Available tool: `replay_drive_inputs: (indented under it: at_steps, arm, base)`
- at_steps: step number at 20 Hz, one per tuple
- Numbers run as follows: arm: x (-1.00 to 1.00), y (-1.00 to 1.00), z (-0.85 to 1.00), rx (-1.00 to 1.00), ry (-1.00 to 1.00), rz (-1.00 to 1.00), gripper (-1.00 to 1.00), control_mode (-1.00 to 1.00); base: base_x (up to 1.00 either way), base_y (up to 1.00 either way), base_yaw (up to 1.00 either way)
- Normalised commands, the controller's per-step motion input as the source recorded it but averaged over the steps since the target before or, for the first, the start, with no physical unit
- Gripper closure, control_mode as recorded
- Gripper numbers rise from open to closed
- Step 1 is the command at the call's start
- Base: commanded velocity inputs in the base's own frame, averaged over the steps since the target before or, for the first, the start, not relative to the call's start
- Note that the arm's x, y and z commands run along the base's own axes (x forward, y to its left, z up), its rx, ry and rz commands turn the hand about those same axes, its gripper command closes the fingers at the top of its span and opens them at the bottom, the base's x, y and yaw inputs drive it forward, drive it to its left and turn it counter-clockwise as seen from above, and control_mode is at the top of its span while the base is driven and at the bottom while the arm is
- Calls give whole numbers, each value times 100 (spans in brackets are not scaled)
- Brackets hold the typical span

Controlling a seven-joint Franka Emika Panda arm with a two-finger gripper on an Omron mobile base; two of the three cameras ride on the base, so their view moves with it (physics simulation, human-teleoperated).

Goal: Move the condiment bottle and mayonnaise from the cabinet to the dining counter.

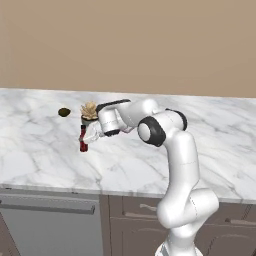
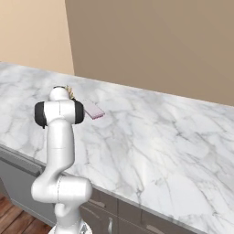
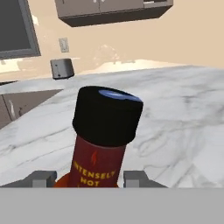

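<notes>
Broadly, veined white dining counter meets plain tan wall.

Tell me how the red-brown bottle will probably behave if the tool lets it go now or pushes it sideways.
The condiment bottle is tall and slim with a wide black cap, so it seems apt to tip if pushed near the top. It looks rigid, not floppy. If it falls, its round body would probably roll on the smooth dining counter, perhaps toward the potted succulent beside it.
</notes>
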Motion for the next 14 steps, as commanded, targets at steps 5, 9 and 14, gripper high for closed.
replay_drive_inputs:
  at_steps: [5, 9, 14]
  arm:
    - [-21, 0, -26, 0, -18, 0, 100, -100]
    - [-20, 0, -34, 0, -20, 0, 100, -100]
    - [-26, 0, -37, 0, -17, 0, 100, -100]
  base:
    - [0, 0, 0]
    - [0, 0, 0]
    - [0, 0, 0]
